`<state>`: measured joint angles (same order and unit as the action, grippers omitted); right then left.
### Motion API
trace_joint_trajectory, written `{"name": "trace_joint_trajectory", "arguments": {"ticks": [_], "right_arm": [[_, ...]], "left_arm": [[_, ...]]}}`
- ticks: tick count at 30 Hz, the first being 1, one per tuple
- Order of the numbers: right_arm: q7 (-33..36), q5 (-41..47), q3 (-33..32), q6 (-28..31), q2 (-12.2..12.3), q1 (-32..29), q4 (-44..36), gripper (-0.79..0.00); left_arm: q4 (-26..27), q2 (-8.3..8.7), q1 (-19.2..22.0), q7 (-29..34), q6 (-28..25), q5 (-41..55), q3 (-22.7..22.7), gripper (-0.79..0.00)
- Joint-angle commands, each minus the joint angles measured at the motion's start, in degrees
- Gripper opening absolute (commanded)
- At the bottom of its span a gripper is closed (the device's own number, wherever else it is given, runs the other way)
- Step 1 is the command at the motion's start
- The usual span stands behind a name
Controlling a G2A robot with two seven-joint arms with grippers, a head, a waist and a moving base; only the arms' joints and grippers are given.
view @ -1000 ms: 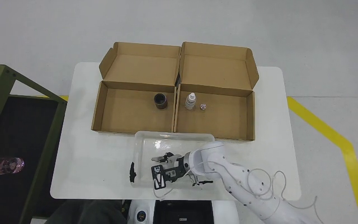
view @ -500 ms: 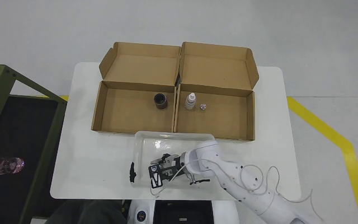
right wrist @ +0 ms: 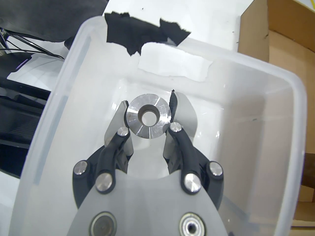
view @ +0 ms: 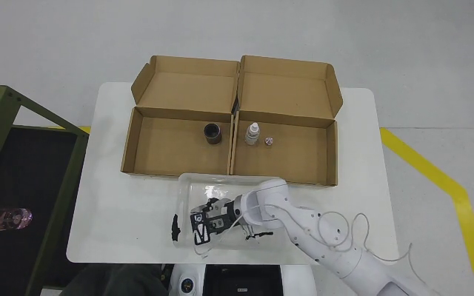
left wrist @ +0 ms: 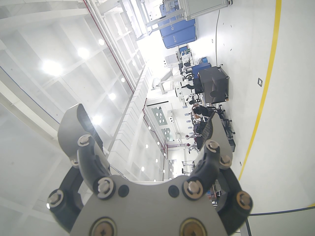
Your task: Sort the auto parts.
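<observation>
Right end effector point(right wrist: 148, 99): lowered into the left part of the clear bin; fingers closed against opposite sides of the metal ring, one finger on each edge.
Metal ring point(right wrist: 160, 119): flat, silver, with a round centre hole; seated between the right end effector's fingers, inside the bin near its left wall, flat face turned toward the wrist camera.
Left end effector point(left wrist: 144, 116): aimed upward at the hall ceiling, away from the tabletop; fingers set well apart with nothing between them.
Clear bin point(view: 229, 176): translucent plastic, positioned at the near centre of the tabletop, just in front of the two boxes.
Black tape point(right wrist: 133, 35): torn strip stuck over the rim of the bin's left wall, beyond the ring.
White patch point(right wrist: 172, 62): torn paper label fixed on the same wall, just below the tape.
Left box point(view: 129, 144): open cardboard, lid folded back to the far side; holds a dark cylinder point(view: 212, 133) standing near its right wall.
Right box point(view: 333, 148): open cardboard, touching the left box side by side; holds a white bottle-shaped part point(view: 252, 133) upright at its left end, with a small round part point(view: 269, 140) just to the right of it.
Tabletop point(view: 111, 207): white, rounded corners; carries the bin and both boxes.
</observation>
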<state>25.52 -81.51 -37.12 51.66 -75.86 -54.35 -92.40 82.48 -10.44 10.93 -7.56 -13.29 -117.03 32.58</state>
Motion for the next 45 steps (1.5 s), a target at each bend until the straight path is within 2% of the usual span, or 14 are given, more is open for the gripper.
{"name": "trace_joint_trajectory", "arguments": {"ticks": [1, 14, 25, 36, 45], "right_arm": [[-0.14, 0.48, -0.75, 0.00, 0.16, 0.02, -0.90, -0.785], [-0.84, 0.55, -5.09, 0.64, 1.68, -1.62, -7.82, -0.785], [-2.92, 2.51, -8.20, -0.84, 2.09, -0.68, -10.51, -0.785], [-5.87, 7.91, -11.72, -5.16, 2.01, 0.95, -8.33, -0.785], [-4.45, 10.53, -10.35, -8.81, 0.82, 5.93, -3.01, -0.785]], "left_arm": [[0.00, 0.00, 0.00, 0.00, 0.00, 0.00, 0.00, 0.000], [0.00, 0.00, 0.00, 0.00, 0.00, 0.00, 0.00, 0.000], [0.00, 0.00, 0.00, 0.00, 0.00, 0.00, 0.00, 0.000], [0.00, 0.00, 0.00, 0.00, 0.00, 0.00, 0.00, 0.000], [0.00, 0.00, 0.00, 0.00, 0.00, 0.00, 0.00, 0.000]]}}
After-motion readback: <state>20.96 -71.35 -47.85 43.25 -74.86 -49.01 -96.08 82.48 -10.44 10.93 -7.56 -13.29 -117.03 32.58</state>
